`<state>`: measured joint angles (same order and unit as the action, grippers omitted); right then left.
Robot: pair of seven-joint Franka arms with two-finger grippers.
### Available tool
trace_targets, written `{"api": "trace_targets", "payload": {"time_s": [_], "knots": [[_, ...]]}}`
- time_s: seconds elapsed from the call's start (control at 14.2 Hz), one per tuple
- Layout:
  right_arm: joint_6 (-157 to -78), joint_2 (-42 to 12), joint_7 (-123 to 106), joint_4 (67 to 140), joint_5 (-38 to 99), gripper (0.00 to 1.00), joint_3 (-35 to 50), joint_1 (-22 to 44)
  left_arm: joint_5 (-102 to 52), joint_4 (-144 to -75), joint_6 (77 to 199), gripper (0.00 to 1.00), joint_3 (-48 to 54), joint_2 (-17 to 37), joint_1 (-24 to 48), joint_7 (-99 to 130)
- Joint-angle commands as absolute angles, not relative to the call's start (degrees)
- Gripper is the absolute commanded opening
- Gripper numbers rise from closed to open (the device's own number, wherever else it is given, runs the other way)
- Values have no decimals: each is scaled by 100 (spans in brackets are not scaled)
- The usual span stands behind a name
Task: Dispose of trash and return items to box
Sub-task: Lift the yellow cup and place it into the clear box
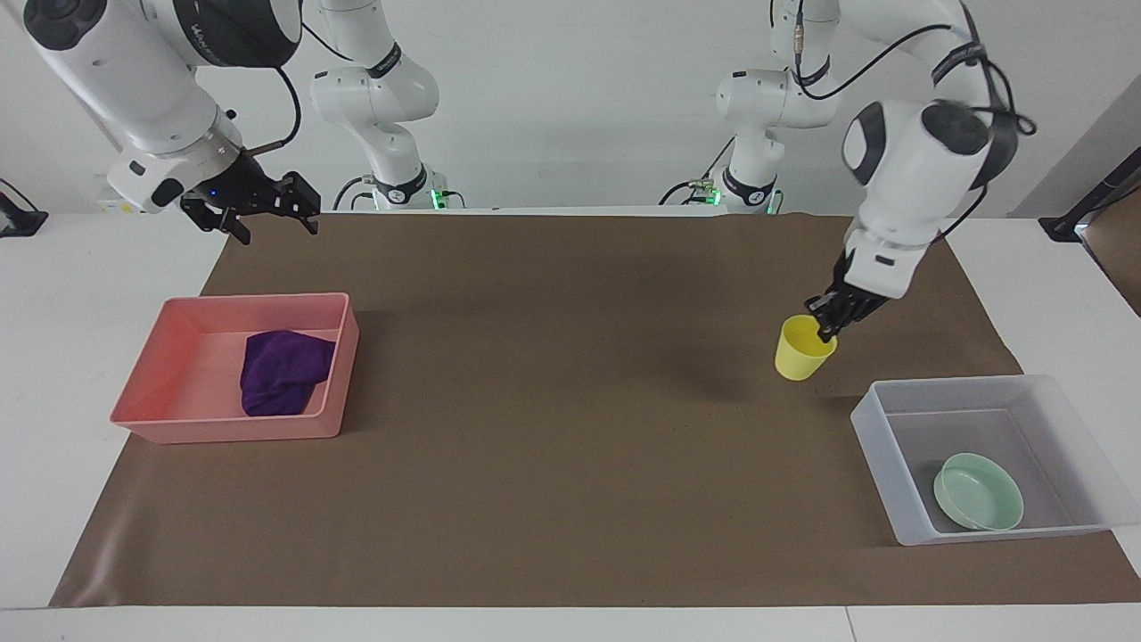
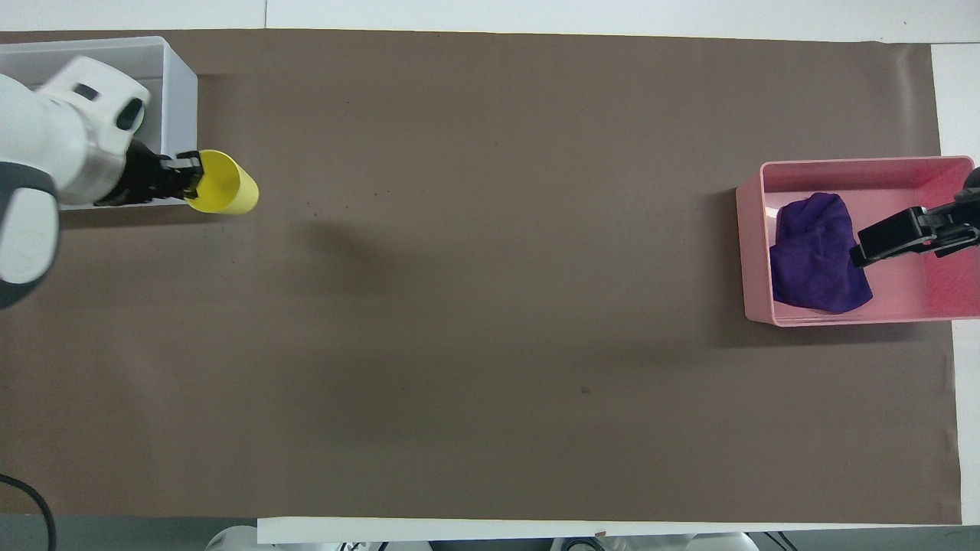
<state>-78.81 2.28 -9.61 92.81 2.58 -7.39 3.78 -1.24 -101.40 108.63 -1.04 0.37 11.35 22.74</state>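
Note:
My left gripper (image 1: 824, 328) is shut on the rim of the yellow cup (image 1: 802, 357) and holds it tilted in the air over the mat, beside the box's corner nearest the robots. The gripper (image 2: 184, 174) and cup (image 2: 226, 187) also show in the overhead view. The translucent box (image 1: 891, 446) holds the mint-green bowl (image 1: 978, 491); in the overhead view my left arm hides the bowl. The purple rag (image 1: 281, 370) lies in the pink tray (image 1: 223, 428). My right gripper (image 1: 272, 218) is open and empty, raised high above the tray.
A brown mat (image 1: 553, 401) covers the table. The box (image 2: 180, 76) stands at the left arm's end and the pink tray (image 2: 842, 167) with the rag (image 2: 811, 252) at the right arm's end.

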Motion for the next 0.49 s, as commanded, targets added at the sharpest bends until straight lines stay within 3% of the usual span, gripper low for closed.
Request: {"api": "trace_targets", "payload": {"time_s": [0.0, 0.14, 0.42], "knots": [[-7866, 474, -905, 9483, 281, 100, -694, 334, -264, -9501, 10580, 0, -123, 175, 643, 2259], [-7866, 510, -905, 9579, 281, 100, -694, 360, -237, -9615, 11361, 0, -123, 272, 126, 2276], [-7866, 606, -914, 9747, 281, 100, -677, 422, -272, -8923, 12039, 0, -324, 1666, -271, 2303]]}}
